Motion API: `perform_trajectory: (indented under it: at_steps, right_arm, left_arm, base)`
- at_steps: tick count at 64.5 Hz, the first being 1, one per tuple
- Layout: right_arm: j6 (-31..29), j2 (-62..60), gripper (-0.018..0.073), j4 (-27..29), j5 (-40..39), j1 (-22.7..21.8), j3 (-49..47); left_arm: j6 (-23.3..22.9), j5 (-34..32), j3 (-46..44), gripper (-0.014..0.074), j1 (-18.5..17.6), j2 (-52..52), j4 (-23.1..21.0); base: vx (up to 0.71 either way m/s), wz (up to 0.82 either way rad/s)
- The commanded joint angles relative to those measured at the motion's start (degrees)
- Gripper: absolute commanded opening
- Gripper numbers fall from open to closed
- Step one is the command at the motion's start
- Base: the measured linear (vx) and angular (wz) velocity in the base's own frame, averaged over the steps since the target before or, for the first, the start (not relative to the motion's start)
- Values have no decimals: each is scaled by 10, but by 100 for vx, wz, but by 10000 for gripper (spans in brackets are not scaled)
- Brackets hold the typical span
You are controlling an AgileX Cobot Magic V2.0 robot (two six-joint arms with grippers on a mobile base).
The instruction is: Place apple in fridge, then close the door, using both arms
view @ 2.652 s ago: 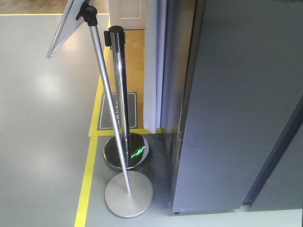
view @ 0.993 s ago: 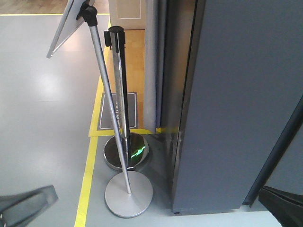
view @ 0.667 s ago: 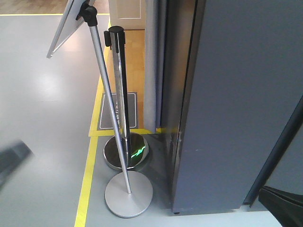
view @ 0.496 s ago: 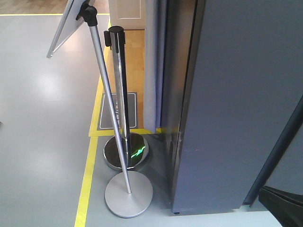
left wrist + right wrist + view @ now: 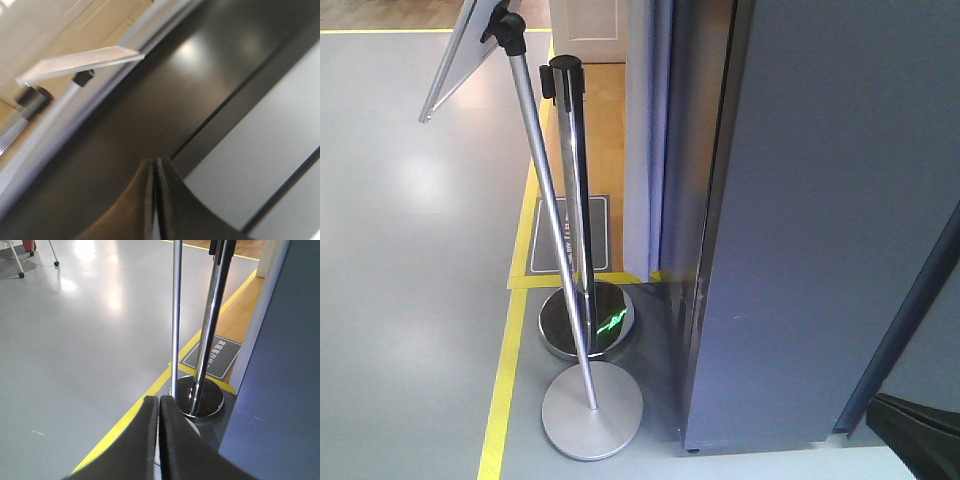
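Apple: not visible in any of the three views. Neither pincer carries it, so by judgement it is either already inside the fridge or somewhere out of shot; the frames cannot settle which.

Fridge [image 5: 820,220]: tall dark grey-blue slab filling the right half of the front view, standing on the grey floor. No white interior, shelf or drawer shows. A dark seam runs down the right edge of its face, with a paler panel beyond it. Whether the door is fully shut cannot be told from this angle.

Left pincer [image 5: 154,200]: fingers pressed together, nothing between them. It points at a dark glossy panel [image 5: 150,115] crossed by a diagonal seam, lighter grey beyond. Picture is blurred; contact with the panel cannot be told.

Right pincer [image 5: 159,440]: fingers likewise closed flat on each other, empty. It aims down and forward at the floor beside the fridge's blue-grey side, which lies on its right. Just ahead stand a chrome post [image 5: 212,315] on a mirrored base and a thinner sign stand [image 5: 176,315].

In the front view only a black corner at bottom right shows, probably part of the right arm.

Deciding relation: the fridge face lies ahead of the left pincer, and to the right of the right one. Its long axis is upright. The left arm looks the nearer for any push on the door.
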Motion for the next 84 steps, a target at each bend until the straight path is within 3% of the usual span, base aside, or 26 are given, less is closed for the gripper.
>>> perform_trajectory:
  at_steps: [1,13,19,31,43,64,84]
  right_arm:
    - [-4,4,-2,21,-19,0,-16]
    - [-4,4,-2,21,-19,0,-16]
    - [-4,4,-2,21,-19,0,-16]
    - [-4,4,-2,21,-19,0,-16]
    - [-4,4,-2,21,-19,0,-16]
    - [-4,4,-2,21,-19,0,-16]
    - [-4,4,-2,21,-19,0,-16]
  left_arm:
    - [161,-35,22,-7,-4,1,-62]
    - [353,14,102,-7,-18,-14,-158]
    - [410,78,123,-7,-31,-42,-218]
    - [480,237,124,-7,-39,-93,-299]
    - [573,312,125,-7,-60,-141,-307]
    - [755,342,125,-7,-63,-258,-306]
    - [784,416,125,-7,-64,-368,-304]
  base:
    - [0,0]
    - [0,0]
    - [0,0]
    - [0,0]
    - [0,0]
    - [0,0]
    - [0,0]
